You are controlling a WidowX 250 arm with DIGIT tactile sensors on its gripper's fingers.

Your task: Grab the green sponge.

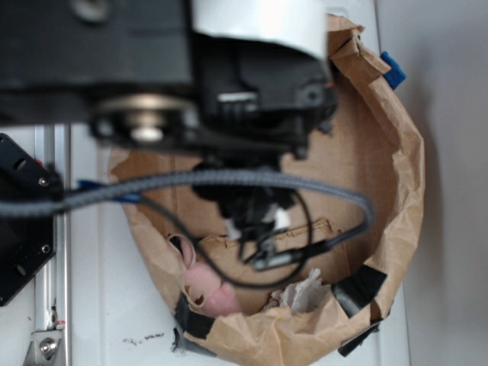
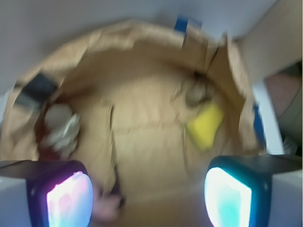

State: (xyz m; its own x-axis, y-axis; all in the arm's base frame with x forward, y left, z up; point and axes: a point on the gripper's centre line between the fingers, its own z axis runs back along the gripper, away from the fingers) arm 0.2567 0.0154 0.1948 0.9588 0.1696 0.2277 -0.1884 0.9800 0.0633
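Observation:
In the wrist view the green sponge [image 2: 205, 126] shows as a bright yellow block lying on the brown paper floor, up and right of centre; its green face does not show. My gripper [image 2: 149, 198] is open, its glowing pads wide apart at the bottom corners, with only paper between them. The sponge lies beyond the right pad [image 2: 227, 196], not between the jaws. In the exterior view the arm and gripper [image 1: 255, 229] hang over the paper bowl and hide the sponge.
A crumpled brown paper wall [image 1: 404, 175] rings the workspace, patched with black tape [image 1: 358, 288]. A pink plush toy [image 1: 210, 290] lies at its near left, a white crumpled piece [image 1: 301, 293] beside it. A brown lumpy piece [image 2: 196, 92] sits just beyond the sponge.

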